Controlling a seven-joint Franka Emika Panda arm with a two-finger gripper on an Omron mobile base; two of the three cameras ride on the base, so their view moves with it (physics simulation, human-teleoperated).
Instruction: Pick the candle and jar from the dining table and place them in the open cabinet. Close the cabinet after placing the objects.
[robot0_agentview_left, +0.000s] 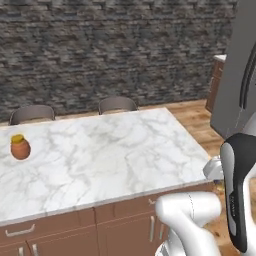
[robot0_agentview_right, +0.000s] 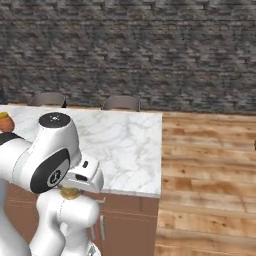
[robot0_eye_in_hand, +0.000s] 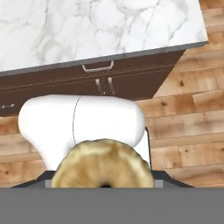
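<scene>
While the hand hangs low in front of the dining table's near edge, a tan-gold candle sits right against it, pressed close to the hand camera at the bottom of the hand view. From the right base view the same candle shows as a small gold lump tucked directly under the hand's white body, above the arm's lower link. The fingers show on either side of the candle, so the hand appears to be holding the candle at a middling width, though the contact itself cannot be seen. Just beyond the hand stand the brown drawers with silver handles. Above them spreads the white marble tabletop. Far across it, near its left end, a small orange pot with a yellow lid stands upright; what it holds cannot be told. Two chair backs rise behind the far edge, before a dark stone wall.
</scene>
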